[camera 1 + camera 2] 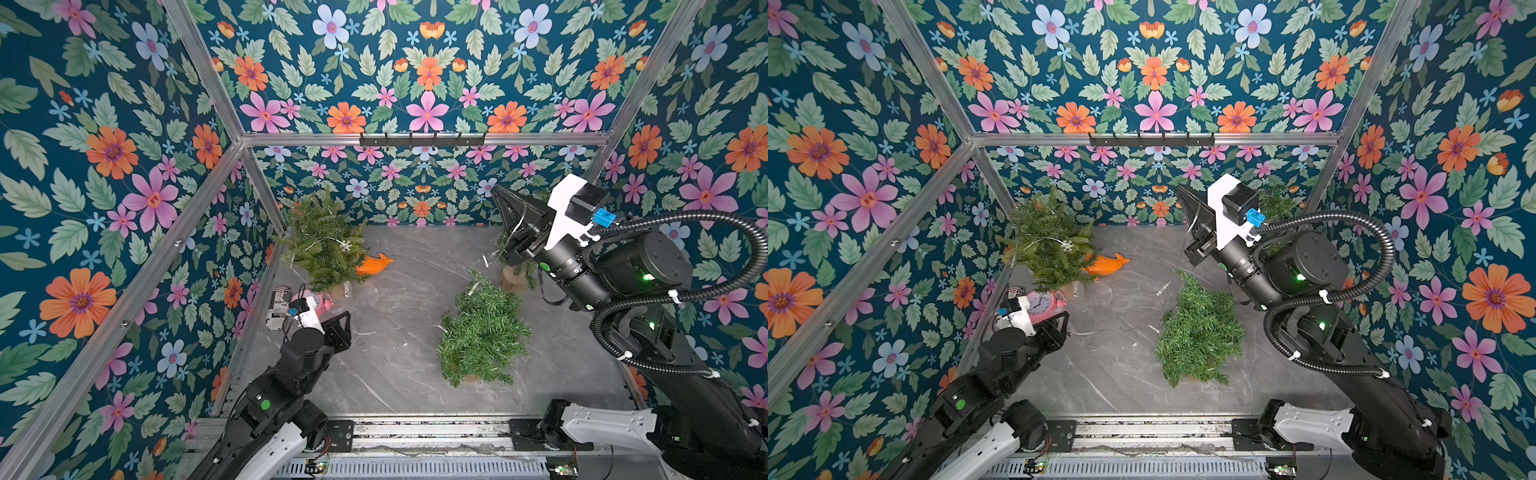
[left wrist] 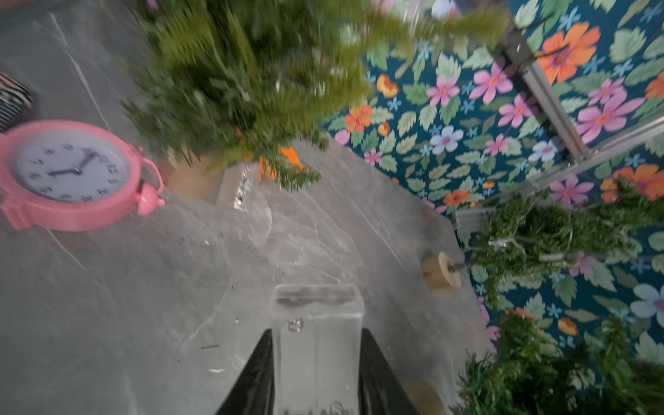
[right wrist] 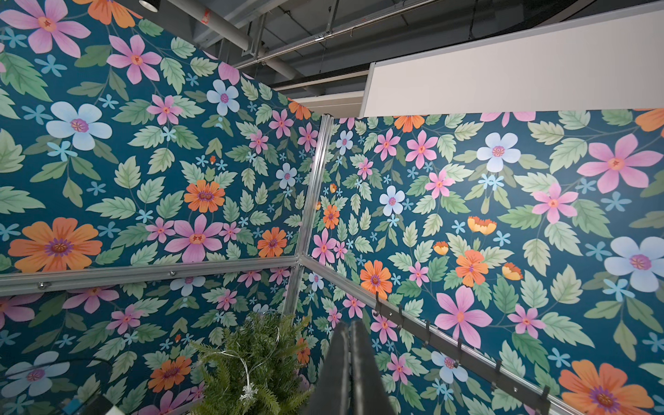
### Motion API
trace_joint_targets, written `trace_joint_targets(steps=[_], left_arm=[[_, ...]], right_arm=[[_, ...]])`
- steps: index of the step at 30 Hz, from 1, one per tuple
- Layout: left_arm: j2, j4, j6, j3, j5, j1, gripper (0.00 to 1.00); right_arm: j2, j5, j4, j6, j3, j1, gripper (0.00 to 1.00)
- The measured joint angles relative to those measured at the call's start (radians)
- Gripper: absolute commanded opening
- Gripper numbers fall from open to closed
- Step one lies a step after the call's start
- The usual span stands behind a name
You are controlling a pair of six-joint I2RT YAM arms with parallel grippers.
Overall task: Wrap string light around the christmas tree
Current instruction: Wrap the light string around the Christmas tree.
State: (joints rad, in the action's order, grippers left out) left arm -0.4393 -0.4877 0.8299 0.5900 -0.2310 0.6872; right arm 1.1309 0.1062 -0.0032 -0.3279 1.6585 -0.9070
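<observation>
A rail (image 1: 415, 430) runs along the table's (image 1: 386, 374) near edge, with both arm bases on it. Just beyond, at the left side, the left gripper (image 2: 316, 331) is held well above the table, pinching a clear box (image 2: 318, 316) between its fingers. A pink clock (image 2: 68, 176) lies just past it, beside a black-and-white can (image 1: 278, 305) against the left wall.

To the right of that gripper a wide bare stretch of grey surface reaches across to a tree (image 1: 482, 332) standing upright, right of centre; the strip between this tree and the near rail is also open.

Farther back, a second tree (image 2: 539, 233) stands near the right wall, its wooden base (image 2: 440, 271) on the table, mostly under the right arm. The right gripper (image 3: 350, 334) is raised high above it, its fingers pressed together, aimed up at the back wall. A thin wire crosses it in both top views; I cannot tell whether it is pinched.

An upright tree (image 1: 324, 245) fills the back left corner, touching both walls, with the string light (image 3: 248, 359) draped over it. An orange toy (image 1: 374, 264) lies at its right edge.
</observation>
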Motion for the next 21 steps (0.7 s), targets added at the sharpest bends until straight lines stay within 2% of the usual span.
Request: trace_joint_targets(steps=[3, 9, 15, 21], left_arm=[[-0.006, 0.016, 0.0, -0.055, 0.048, 0.0, 0.13], [-0.01, 0.059, 0.008, -0.156, 0.09, 0.0, 0.11], [-0.024, 0.135, 0.039, -0.258, 0.121, 0.0, 0.14], [-0.009, 0.193, 0.094, -0.338, 0.114, 0.0, 0.3]], right_arm=[[0.018, -0.002, 0.001, -0.006, -0.009, 0.0, 0.02], [0.054, -0.003, 0.004, -0.013, -0.043, 0.0, 0.02], [0.079, -0.021, 0.023, -0.016, -0.087, -0.001, 0.01], [0.095, -0.025, 0.033, -0.016, -0.109, -0.002, 0.01]])
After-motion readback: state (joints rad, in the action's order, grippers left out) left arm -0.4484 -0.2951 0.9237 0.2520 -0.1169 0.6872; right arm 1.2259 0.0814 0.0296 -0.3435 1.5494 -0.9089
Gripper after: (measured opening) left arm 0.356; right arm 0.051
